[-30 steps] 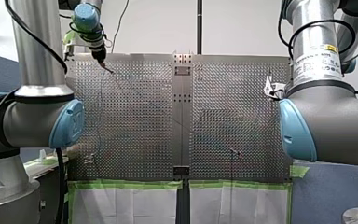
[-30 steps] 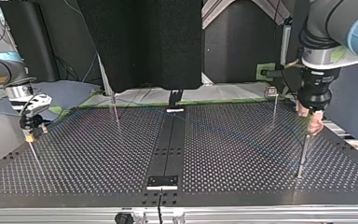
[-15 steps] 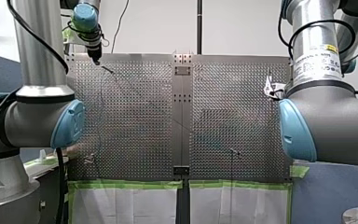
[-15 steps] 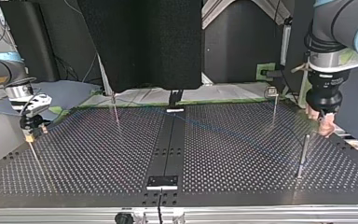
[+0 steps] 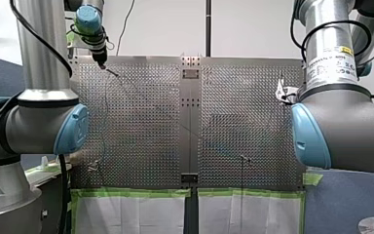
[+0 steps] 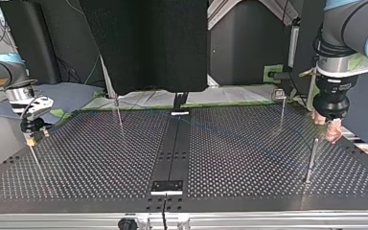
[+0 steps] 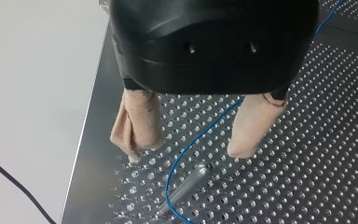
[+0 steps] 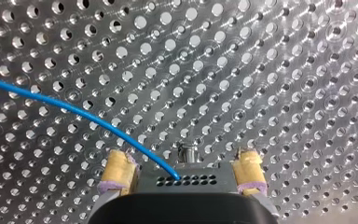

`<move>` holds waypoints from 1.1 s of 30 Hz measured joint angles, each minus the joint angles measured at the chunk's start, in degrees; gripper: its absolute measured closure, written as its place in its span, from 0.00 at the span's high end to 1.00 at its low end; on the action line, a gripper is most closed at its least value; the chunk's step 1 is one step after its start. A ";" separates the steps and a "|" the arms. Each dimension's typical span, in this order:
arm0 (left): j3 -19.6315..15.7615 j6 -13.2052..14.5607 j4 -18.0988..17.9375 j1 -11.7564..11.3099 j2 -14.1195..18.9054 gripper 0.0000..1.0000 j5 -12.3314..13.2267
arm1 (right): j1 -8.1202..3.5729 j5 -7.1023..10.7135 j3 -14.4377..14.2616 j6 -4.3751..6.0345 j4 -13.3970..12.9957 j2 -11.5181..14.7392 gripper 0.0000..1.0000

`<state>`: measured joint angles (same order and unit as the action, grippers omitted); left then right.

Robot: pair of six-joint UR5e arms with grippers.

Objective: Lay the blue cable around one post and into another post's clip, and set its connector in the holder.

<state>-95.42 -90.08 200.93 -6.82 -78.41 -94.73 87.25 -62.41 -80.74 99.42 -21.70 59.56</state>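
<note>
Evidently we hold our left pincer (image 7: 186,154) open and empty astride the thin blue cable (image 7: 214,122), to leave it round the slim metal post (image 7: 189,184).

left gripper (image 7: 185,154): beige pads apart, pointing down | right gripper (image 8: 182,157): yellow pads apart, pointing down

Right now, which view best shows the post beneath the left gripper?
Left wrist view: the post sits under my open left gripper, blue cable beside it. Top view shows a thin rod; front view, a faint sliver; right wrist view, nothing.
</note>
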 joint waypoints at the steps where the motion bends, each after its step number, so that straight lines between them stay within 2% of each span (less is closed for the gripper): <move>1: 0.01 0.00 0.00 0.00 -0.01 1.00 0.01 | 0.02 0.00 0.00 0.00 0.01 0.00 0.99; 23: -0.02 -0.02 0.00 0.27 0.00 1.00 0.13 | 0.17 0.00 -0.01 0.00 0.06 0.00 0.99; 33: -0.34 -0.56 -1.13 0.86 1.43 1.00 4.39 | 0.23 0.00 0.00 0.00 0.02 0.00 0.99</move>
<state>-95.75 -90.65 199.80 -5.95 -76.98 -90.34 87.48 -62.41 -80.74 99.42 -21.69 59.56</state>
